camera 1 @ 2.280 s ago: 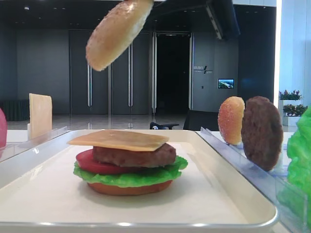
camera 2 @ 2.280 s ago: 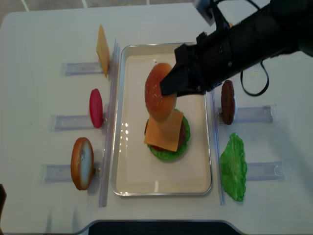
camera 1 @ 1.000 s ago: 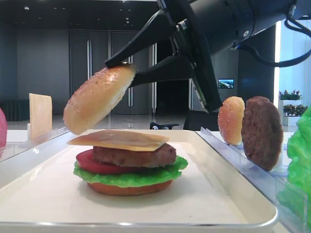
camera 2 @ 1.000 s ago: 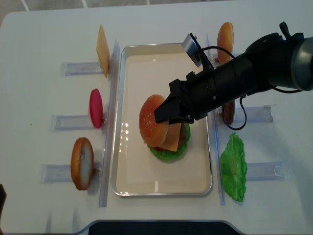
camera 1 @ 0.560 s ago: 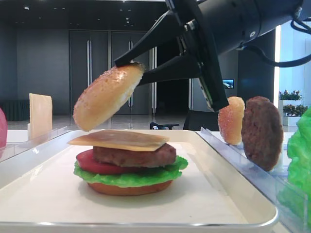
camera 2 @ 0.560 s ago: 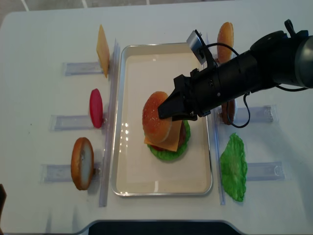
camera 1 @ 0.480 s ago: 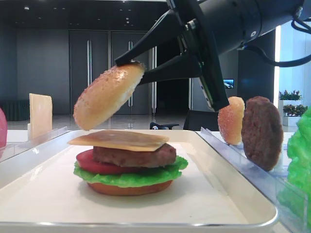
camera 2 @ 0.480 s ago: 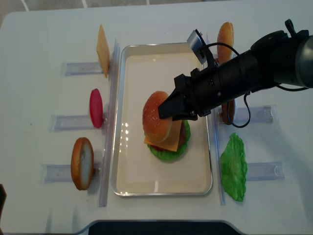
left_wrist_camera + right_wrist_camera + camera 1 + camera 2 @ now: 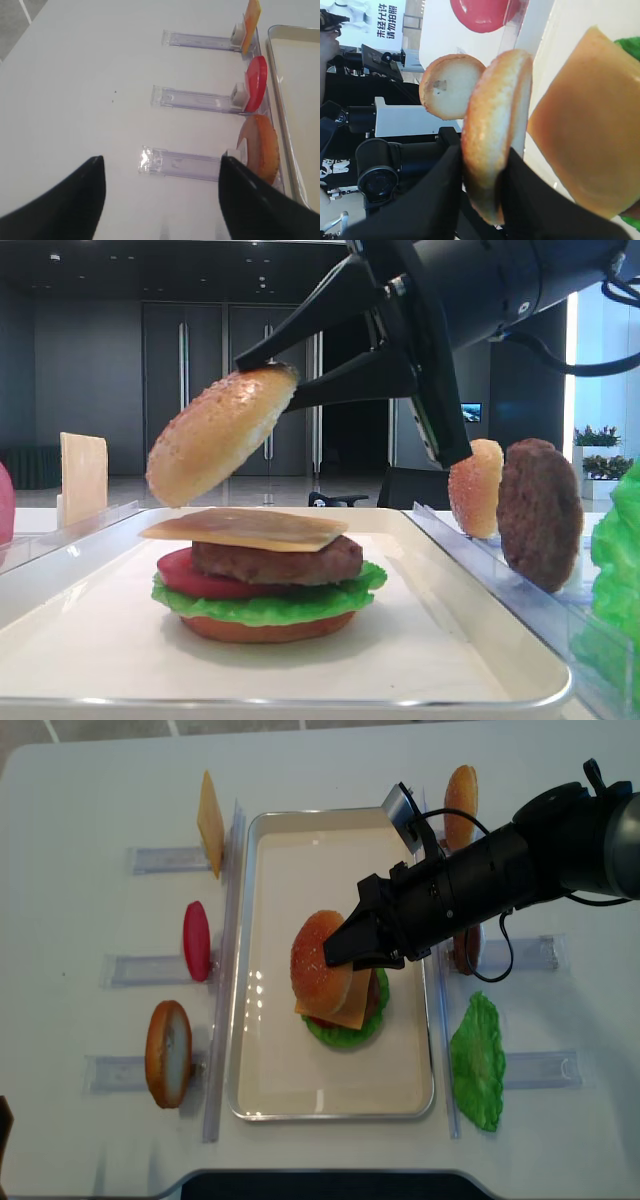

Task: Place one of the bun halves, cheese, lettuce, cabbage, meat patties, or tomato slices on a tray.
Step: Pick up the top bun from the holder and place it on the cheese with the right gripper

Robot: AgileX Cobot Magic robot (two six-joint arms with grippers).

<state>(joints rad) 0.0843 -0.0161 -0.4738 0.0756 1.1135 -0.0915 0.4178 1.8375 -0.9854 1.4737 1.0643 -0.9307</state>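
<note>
One bun half (image 9: 220, 435), clamped in the right pincer (image 9: 345, 952), has dropped nearer the cheese (image 9: 245, 528).

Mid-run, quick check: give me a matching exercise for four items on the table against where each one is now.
Things:
1. sesame bun top
2. cheese slice on the burger
3. spare tomato slice
4. spare lettuce leaf

Places:
A. on the table right of the tray
B. tilted in the air, pinched by the right gripper
C. on edge in a clear rack left of the tray
D. lying on the meat patty

Pairs: 1-B, 2-D, 3-C, 4-A
</note>
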